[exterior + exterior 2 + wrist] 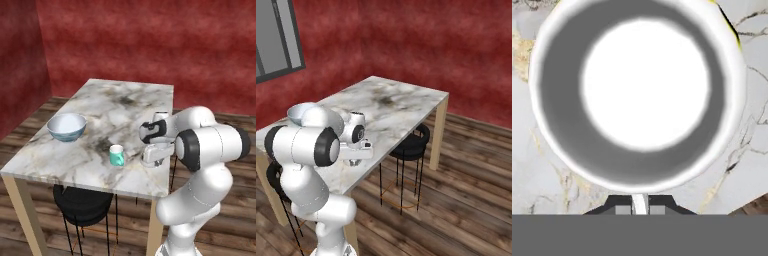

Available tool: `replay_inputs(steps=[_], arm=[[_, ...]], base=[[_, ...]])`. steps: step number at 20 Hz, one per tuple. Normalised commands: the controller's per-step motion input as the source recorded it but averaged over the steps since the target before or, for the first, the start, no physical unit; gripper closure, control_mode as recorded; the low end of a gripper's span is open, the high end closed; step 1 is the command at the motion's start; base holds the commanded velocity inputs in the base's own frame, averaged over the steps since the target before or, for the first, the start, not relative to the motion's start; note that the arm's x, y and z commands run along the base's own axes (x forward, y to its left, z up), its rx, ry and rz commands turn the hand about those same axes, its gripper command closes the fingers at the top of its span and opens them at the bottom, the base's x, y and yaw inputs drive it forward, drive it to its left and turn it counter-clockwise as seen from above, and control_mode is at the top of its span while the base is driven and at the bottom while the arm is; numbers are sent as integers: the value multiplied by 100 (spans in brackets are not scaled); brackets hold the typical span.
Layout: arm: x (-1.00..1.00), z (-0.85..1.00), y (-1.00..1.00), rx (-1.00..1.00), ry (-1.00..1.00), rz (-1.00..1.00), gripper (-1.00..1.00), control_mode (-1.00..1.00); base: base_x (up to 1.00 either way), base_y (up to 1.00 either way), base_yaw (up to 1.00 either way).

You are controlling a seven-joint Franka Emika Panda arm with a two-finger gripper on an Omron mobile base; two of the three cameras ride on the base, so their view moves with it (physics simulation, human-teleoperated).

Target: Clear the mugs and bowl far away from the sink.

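arm bent low, jaws pinched together

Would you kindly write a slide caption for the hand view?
Looking down into the white mug on the marble table, its handle pinched between the shut jaws.

A marble-topped table (pixel 125 107) on pale wooden legs is set on a plank floor (pixel 466 200) before mottled red walls (pixel 150 40). Black stools (pixel 411 145) are tucked beneath it, and what may be a window (pixel 276 40) is seen at the left.

The marble surface (pixel 130 107) carried the bowl (pixel 66 126) near its left edge and the teal mug (pixel 117 155) toward the front.
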Motion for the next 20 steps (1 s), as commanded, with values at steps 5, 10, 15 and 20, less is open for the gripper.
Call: replay_inputs(steps=[5,10,15,20], arm=[[20,-24,2,-2,0,0,100,-100],[22,-26,6,-1,0,0,100,-100],[21,-28,7,0,0,0,100,-100],[10,-11,6,0,0,0,-100,-100]], base=[[0,0,0],[0,0,0],[0,0,0],[0,0,0]])
